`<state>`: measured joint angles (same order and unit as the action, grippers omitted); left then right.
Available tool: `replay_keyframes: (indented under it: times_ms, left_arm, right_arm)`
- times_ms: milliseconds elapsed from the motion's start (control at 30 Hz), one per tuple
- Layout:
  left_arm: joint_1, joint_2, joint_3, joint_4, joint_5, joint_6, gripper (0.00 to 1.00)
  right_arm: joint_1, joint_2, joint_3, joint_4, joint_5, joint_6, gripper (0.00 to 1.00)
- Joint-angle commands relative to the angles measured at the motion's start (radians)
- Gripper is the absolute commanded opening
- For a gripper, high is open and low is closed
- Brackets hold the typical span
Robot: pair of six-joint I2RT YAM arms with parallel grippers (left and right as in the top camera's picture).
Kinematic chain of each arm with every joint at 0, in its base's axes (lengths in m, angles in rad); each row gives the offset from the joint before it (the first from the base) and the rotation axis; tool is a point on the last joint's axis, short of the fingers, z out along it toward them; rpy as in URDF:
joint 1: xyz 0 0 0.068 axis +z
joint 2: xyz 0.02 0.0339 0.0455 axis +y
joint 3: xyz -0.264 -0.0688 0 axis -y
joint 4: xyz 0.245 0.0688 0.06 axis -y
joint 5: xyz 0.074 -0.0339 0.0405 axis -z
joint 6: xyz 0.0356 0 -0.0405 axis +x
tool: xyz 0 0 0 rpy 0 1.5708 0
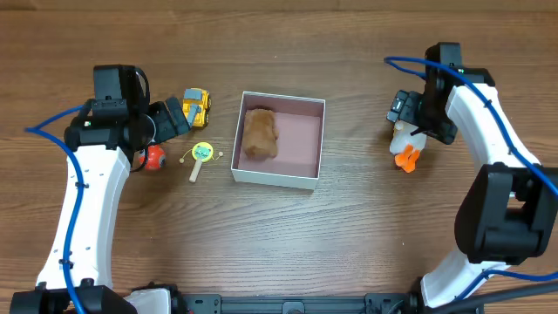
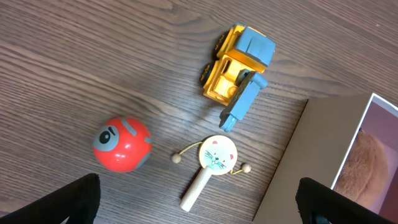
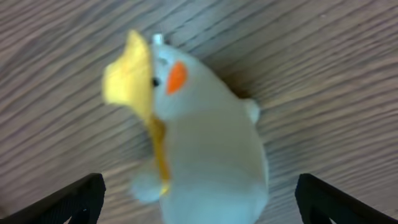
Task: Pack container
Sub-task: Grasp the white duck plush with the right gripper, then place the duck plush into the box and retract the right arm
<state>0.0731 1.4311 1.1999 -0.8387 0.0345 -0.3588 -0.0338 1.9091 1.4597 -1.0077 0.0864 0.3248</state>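
Note:
The container [image 1: 275,177] is a square white-walled box with a pink inside at the table's middle. A brown plush toy [image 1: 260,133] lies in its left half. My left gripper [image 1: 167,120] is open and empty, above a yellow toy truck [image 1: 197,105], a red ball [image 1: 155,158] and a small wooden rattle [image 1: 201,155] to the box's left. The left wrist view shows the truck [image 2: 239,68], ball [image 2: 122,144], rattle [image 2: 214,158] and box wall [image 2: 311,162] beyond the open jaws [image 2: 199,205]. My right gripper [image 1: 410,118] is open over a white duck [image 1: 404,145]. The blurred duck [image 3: 205,143] lies between the spread jaws [image 3: 199,202].
The wooden table [image 1: 366,235] stretches around the box. The three small toys sit close together between the left arm and the box's left wall. The duck is alone to the box's right.

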Motion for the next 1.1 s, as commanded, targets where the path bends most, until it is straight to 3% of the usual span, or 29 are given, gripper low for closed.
replay_keyframes:
  times_ms: [0, 67, 133, 167, 200, 300, 467, 567, 733, 900, 967, 1067]
  left_arm:
    - [0.005, 0.007, 0.026, 0.001, 0.014, 0.022, 1.0]
    - [0.005, 0.007, 0.026, 0.001, 0.014, 0.023, 1.0]
    - [0.005, 0.007, 0.026, 0.001, 0.014, 0.022, 1.0]
    - [0.005, 0.007, 0.026, 0.001, 0.014, 0.023, 1.0]
    - [0.005, 0.007, 0.026, 0.001, 0.014, 0.022, 1.0]
    - [0.005, 0.007, 0.026, 0.001, 0.014, 0.023, 1.0]
    - [0.005, 0.007, 0.026, 0.001, 0.014, 0.023, 1.0]
    - [0.005, 0.007, 0.026, 0.001, 0.014, 0.022, 1.0]
    - [0.005, 0.007, 0.026, 0.001, 0.014, 0.022, 1.0]
    - [0.005, 0.007, 0.026, 0.001, 0.014, 0.023, 1.0]
    - [0.005, 0.007, 0.026, 0.001, 0.014, 0.023, 1.0]
    - [0.005, 0.007, 0.026, 0.001, 0.014, 0.022, 1.0]
  right_arm:
    - [-0.014, 0.057, -0.073, 0.049, 0.026, 0.023, 1.0]
    - [-0.013, 0.076, -0.132, 0.107, -0.047, 0.023, 0.96]
    - [-0.013, 0.082, -0.171, 0.159, -0.082, 0.024, 0.65]
    - [-0.013, 0.075, -0.165, 0.149, -0.082, 0.024, 0.42]
    - [-0.013, 0.059, -0.157, 0.136, -0.082, 0.024, 0.37]
    - [0.011, -0.102, -0.105, 0.077, -0.086, 0.042, 0.33]
    - [0.179, -0.376, -0.076, 0.049, -0.19, 0.047, 0.33]
    - [0.363, -0.42, -0.078, 0.069, -0.206, 0.116, 0.34]
    - [0.609, -0.279, -0.13, 0.235, -0.035, 0.313, 0.41]
    - [0.622, -0.042, -0.13, 0.34, -0.03, 0.386, 0.42]
    - [0.615, -0.031, -0.13, 0.34, -0.017, 0.373, 0.62]
    - [0.615, -0.035, -0.117, 0.312, -0.027, 0.21, 0.88]
